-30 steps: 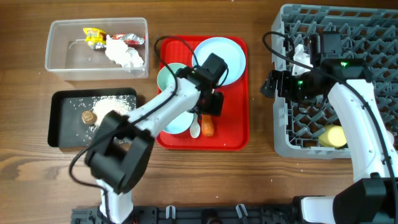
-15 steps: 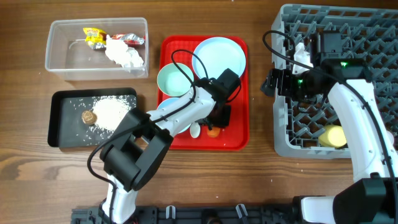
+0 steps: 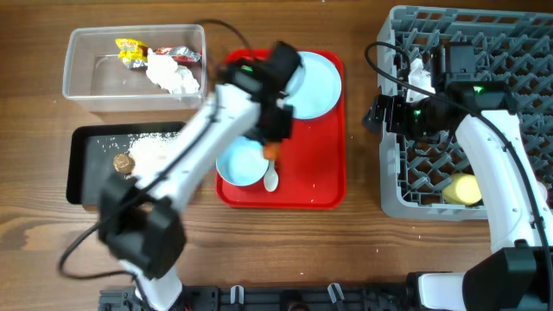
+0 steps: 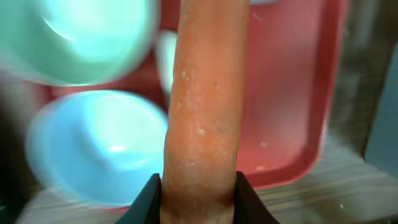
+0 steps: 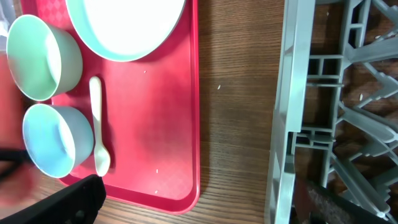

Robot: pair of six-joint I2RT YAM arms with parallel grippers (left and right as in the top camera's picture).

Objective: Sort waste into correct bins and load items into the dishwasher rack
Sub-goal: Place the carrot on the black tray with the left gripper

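Beneath your left claw [image 4: 198, 196], clamped on the carrot [image 4: 205, 93]: red tray [image 3: 315, 164]. Waste-sorting step; next, probably carry to black bin [image 3: 86, 181].

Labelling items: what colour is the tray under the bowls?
Red; the tray shows best in the right wrist view.

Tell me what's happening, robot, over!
Left gripper shut on carrot, over the red tray. Right gripper open, empty, beside the rack. Blue bowl and white spoon close by the carrot.
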